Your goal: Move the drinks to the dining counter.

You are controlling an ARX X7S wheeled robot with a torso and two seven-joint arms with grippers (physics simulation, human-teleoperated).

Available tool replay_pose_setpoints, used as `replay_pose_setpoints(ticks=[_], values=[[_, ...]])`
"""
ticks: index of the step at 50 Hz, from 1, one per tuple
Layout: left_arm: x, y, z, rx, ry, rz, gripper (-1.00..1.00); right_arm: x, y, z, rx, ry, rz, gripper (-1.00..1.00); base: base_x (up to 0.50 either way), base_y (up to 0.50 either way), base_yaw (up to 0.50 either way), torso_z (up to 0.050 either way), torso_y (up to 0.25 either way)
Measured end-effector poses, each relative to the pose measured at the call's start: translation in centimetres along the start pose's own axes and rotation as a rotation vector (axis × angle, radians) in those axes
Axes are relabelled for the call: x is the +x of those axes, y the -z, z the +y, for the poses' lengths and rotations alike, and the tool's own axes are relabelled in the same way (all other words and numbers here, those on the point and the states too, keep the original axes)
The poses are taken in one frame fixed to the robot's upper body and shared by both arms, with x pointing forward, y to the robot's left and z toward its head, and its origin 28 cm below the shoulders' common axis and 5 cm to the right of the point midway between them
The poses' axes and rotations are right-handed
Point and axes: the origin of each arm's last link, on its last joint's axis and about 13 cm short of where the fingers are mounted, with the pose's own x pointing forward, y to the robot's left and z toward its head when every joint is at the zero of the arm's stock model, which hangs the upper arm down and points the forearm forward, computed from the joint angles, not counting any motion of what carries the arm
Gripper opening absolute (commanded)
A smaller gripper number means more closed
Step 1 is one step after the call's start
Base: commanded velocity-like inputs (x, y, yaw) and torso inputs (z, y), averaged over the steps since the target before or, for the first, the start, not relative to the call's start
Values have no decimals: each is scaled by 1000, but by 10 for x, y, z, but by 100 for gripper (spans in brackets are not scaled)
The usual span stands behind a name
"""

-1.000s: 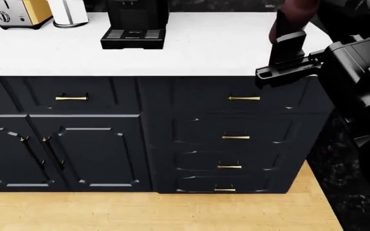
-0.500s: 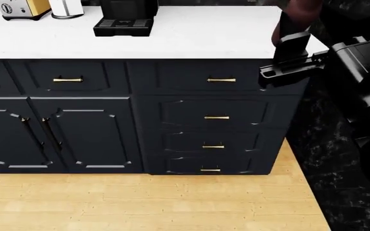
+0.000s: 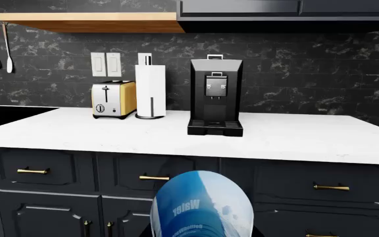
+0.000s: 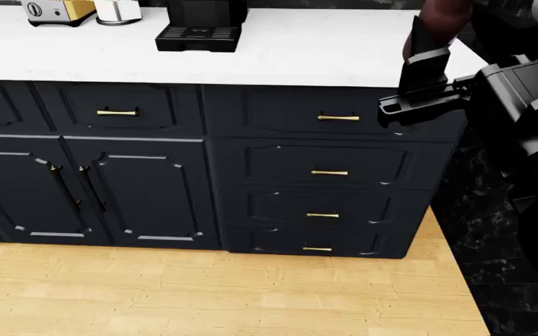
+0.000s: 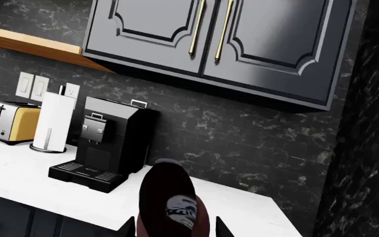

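Note:
The water bottle (image 3: pixel 201 206), clear with a blue label, fills the near middle of the left wrist view; it sits in my left gripper, whose fingers are hidden behind it. The dark brown beer bottle (image 5: pixel 170 200) stands between the two dark fingertips (image 5: pixel 129 228) of my right gripper (image 5: pixel 176 230), which is shut on it. In the head view the right gripper (image 4: pixel 427 49) holds the beer bottle (image 4: pixel 442 17) above the right end of the marble counter. The left gripper is outside the head view. The dining counter is out of view.
A white marble counter (image 4: pixel 325 49) on navy cabinets (image 4: pixel 157 182) with brass handles faces me. On it stand a toaster (image 3: pixel 114 98), a paper towel roll (image 3: pixel 150 91) and a black coffee machine (image 3: pixel 216 96). Wood floor (image 4: pixel 204 294) lies below, and a black marble wall (image 4: pixel 484 231) at the right.
The head view has drawn back from the counter and then shifted slightly, showing more floor. The right gripper keeps the beer bottle at the same place in the view.

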Motion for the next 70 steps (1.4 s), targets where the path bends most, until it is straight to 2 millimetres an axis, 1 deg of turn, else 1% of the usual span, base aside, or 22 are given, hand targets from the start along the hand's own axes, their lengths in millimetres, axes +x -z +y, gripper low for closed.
replay_pose_setpoints(ticks=[22, 42, 70], values=[[0, 2, 1, -1, -2, 2, -100, -1, 3, 3, -78, 10, 0, -100, 3, 1, 500, 0, 0], [3, 0, -1, 2, 7, 0, -100, 0, 3, 4, -89, -3, 0, -100, 25, 6, 500, 1, 0], [2, 1, 0, 4, 5, 1, -100, 0, 5, 6, -94, -23, 7, -100, 35, 15, 500, 0, 0]])
